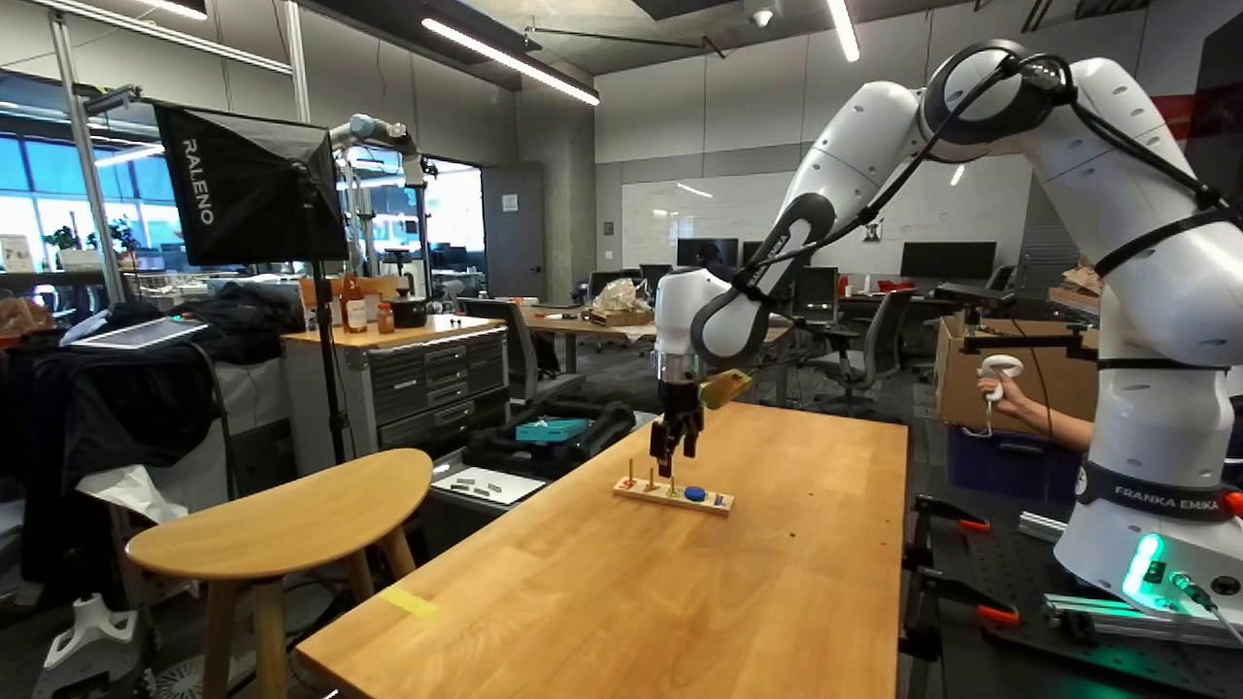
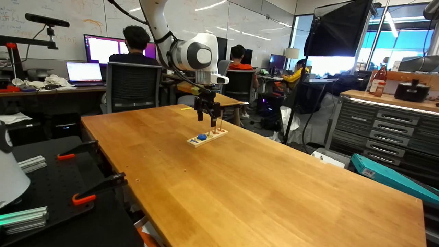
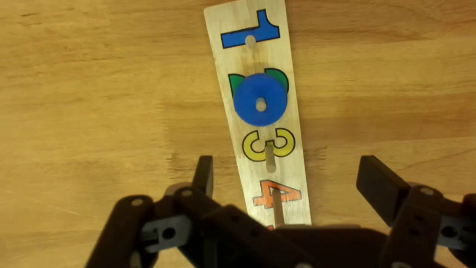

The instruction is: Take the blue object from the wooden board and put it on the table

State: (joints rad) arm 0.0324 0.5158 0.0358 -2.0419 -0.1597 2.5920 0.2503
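Flat round blue disc (image 3: 260,89) sits on a pale wooden board (image 3: 292,173), threaded on its second peg (image 3: 260,104), nearer the blue-painted numeral 1 (image 3: 264,31) than is the black two-fingered hand (image 2: 206,122) hovering before us, spread wide, empty.

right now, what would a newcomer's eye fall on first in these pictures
Probably the big white arm, arching across the right half of an exterior view, its open end effector above the board. Next, likely the blue disc, around a peg on that board, just above centre in the wrist view. The black softbox, upper left in an exterior view, may follow.
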